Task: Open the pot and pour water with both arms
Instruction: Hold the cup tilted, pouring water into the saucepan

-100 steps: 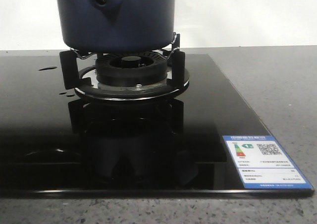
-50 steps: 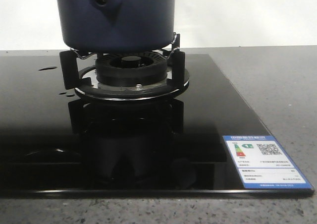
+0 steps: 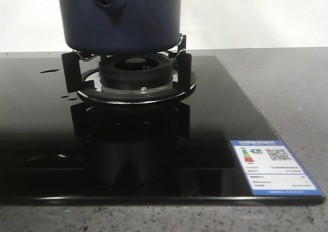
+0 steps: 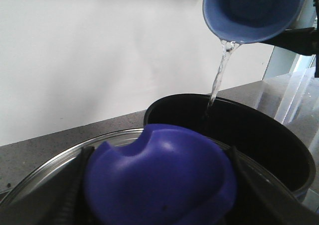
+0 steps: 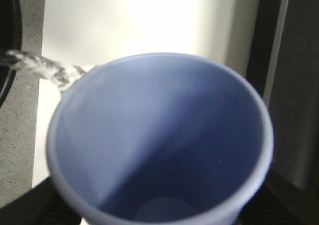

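Left gripper (image 4: 159, 205): jaws clamped on blue lid knob (image 4: 159, 180), glass lid (image 4: 55, 160) held up
Right gripper (image 5: 159, 215): gripping tilted pale blue cup (image 5: 159, 140)
Water (image 4: 219, 70): thin stream from cup rim into pot
Pot (image 4: 259, 135): open, just beyond left gripper, below cup; sits on burner (image 3: 134, 70)

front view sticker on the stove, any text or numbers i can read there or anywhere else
Sticker on the black glass cooktop: blue header line, QR code, coloured rating bars and rows of print, all too small to read.
Pot, cup, lid knob: no markings visible.
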### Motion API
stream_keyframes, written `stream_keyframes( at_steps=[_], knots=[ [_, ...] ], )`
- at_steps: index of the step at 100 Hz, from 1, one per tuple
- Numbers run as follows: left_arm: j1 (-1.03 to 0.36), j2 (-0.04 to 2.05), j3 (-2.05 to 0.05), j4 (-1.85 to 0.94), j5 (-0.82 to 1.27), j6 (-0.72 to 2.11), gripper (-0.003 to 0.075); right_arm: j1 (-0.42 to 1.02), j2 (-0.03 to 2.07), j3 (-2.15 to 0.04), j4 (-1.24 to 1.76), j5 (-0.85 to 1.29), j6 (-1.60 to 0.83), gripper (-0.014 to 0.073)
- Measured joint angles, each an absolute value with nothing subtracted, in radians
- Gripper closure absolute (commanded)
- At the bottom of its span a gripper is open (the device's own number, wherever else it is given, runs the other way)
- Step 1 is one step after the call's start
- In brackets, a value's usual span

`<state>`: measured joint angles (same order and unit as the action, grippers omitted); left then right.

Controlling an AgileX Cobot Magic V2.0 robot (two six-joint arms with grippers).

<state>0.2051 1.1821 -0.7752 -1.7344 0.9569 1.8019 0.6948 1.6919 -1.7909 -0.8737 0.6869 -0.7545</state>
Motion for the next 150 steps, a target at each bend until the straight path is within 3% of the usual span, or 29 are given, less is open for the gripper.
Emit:
stream_keyframes(
  at_steps=[150],
  knots=[
    [0.205,1.182,-0.775,-1.734,0.957,1.802,0.0471,0.695,1.705,-1.791,-0.957,0.641,-0.756,0.0370]
  ],
)
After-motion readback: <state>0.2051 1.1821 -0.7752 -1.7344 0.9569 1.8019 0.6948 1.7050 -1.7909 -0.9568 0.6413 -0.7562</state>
